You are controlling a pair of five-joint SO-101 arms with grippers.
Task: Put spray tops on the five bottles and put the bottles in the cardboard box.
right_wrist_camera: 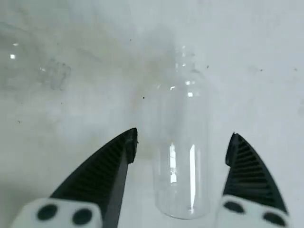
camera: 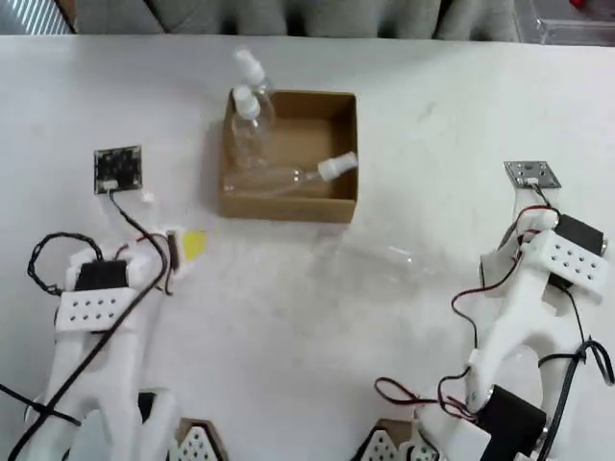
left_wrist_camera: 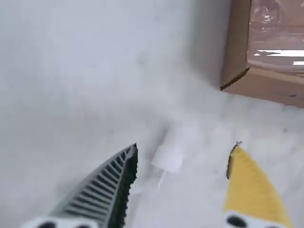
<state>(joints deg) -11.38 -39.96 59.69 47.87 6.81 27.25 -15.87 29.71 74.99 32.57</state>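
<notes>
Bottles [camera: 252,125] with tops, three, sit in the box [camera: 288,206]. Left jaws stand open over a loose top [left_wrist_camera: 172,153] on the counter [left_wrist_camera: 71,71] near the box; right jaws gape astride a bare bottle [right_wrist_camera: 183,166] lying flat.

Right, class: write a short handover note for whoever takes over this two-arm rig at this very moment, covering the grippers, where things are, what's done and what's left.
Left gripper: open, over a loose white spray top lying on the table near the cardboard box.
Right gripper: open, fingers either side of an uncapped clear bottle lying on the table.
Done: three capped bottles appear to be in the box.
Left: fit the spray top to the uncapped bottle and box it, then do the remaining bottle.
</notes>
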